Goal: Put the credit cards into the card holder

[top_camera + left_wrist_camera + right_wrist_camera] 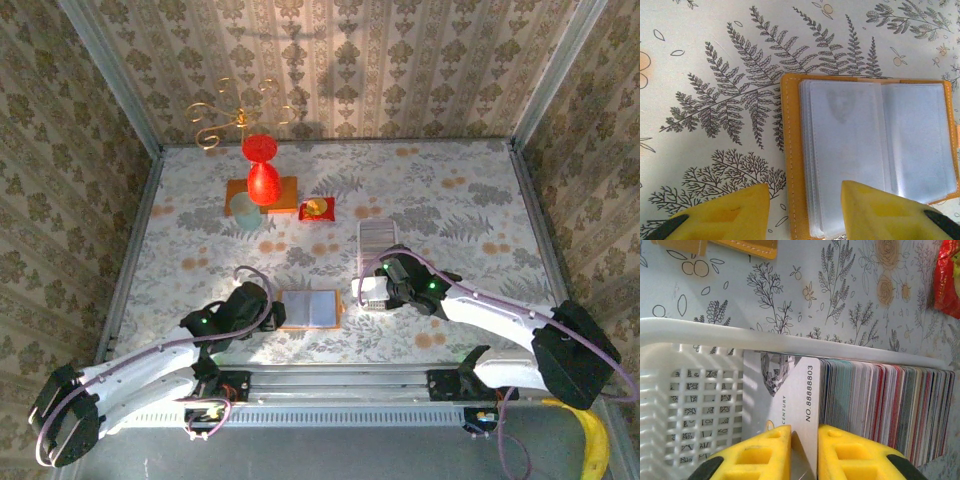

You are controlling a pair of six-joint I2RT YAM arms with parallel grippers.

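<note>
The left gripper (270,312) sat at the left edge of the open card holder (310,308), and in the left wrist view its yellow fingers (730,215) stood apart. One was over the bare table to the left of the holder's orange cover. The other was over the stack of clear sleeves (850,150). The holder lay flat and open on the fern-patterned table (450,200), its pockets showing no card that could be made out. Well behind the holder and a little to its left, a red vase (262,170) stood on an orange mat (285,195) beside a pale teal cup (245,211). A red packet (318,208) lay almost straight behind the holder. Just right of the holder stood a white lattice basket (378,235), and the right gripper (375,290) reached into its near end. In the right wrist view the credit cards (880,400) stood on edge in a tight row inside the basket (790,342). The right gripper's fingers (760,455) were closing on the white card (790,395) at the end of the row, printed CENTURY with a number.
</note>
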